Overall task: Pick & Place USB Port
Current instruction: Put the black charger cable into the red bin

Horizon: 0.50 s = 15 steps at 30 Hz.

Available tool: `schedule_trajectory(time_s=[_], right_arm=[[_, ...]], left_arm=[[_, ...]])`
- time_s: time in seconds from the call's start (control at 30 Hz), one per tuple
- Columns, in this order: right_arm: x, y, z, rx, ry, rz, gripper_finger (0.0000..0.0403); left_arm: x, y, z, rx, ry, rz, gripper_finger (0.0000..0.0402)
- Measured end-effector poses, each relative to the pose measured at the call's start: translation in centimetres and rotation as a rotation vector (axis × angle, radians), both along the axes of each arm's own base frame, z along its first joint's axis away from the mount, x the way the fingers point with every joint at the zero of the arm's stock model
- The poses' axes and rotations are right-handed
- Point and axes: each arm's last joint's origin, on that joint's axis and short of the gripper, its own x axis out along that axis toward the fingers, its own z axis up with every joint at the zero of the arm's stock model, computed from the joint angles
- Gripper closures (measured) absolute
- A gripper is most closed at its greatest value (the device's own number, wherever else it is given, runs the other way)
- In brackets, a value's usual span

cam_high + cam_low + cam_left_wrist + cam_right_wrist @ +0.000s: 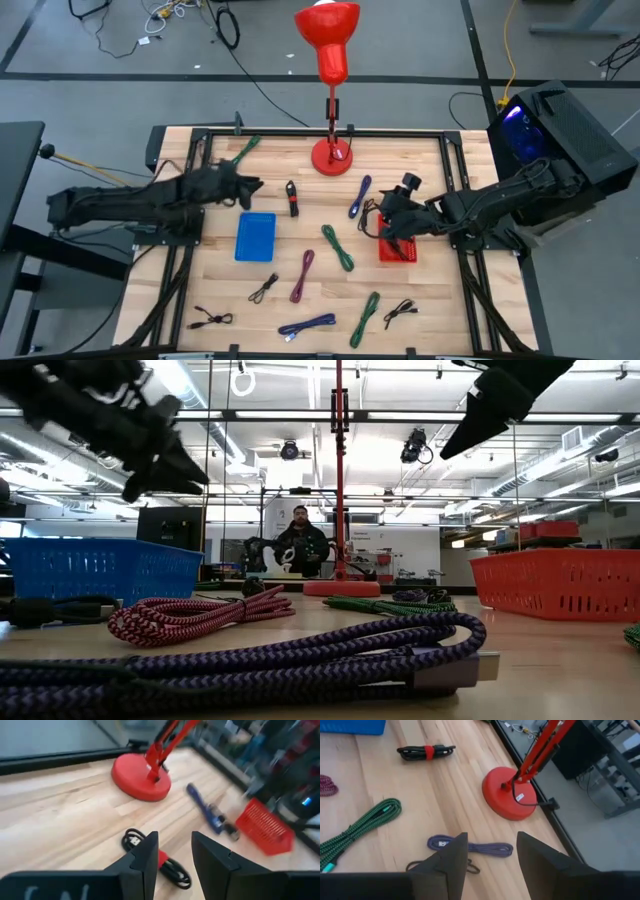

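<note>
**Both claws empty above the table, cables scattered below**

Nearest the low camera I see a purple braided cable lying across the wood, its metal plug facing right, with a maroon braided cable just behind it. Farther back sit the blue basket on the left and the red basket on the right.

From overhead, my left gripper hangs over the table's left side, above the blue basket's far edge. Through its wrist camera the fingers stand parted with nothing between them; beneath lies a black coiled cable bound by a red band.

My right gripper hovers at the red basket's far corner. Its fingers are partly open and empty, over a violet cable on the boards, with a green cable nearby.

Beyond both stands the red lamp base at the table's far edge. In the room behind, a person sits facing the table.
</note>
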Motion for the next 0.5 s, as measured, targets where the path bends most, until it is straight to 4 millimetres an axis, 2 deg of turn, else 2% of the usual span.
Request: schedule_trajectory(time_s=[0.23,0.37,0.5], right_arm=[[0.0,0.0,0.0,-0.011,0.022,0.032,0.0233],[0.0,0.1,0.0,-0.040,0.050,0.066,0.0234],[0.0,0.1,0.0,-0.067,0.072,0.090,0.0234]], left_arm=[[4.6,2.0,-0.3,-0.146,0.181,-0.069,0.0236],[7.0,2.8,-1.1,-0.236,0.232,-0.081,0.0206],[9.2,3.3,-2.3,-0.345,0.274,-0.085,0.0191]])
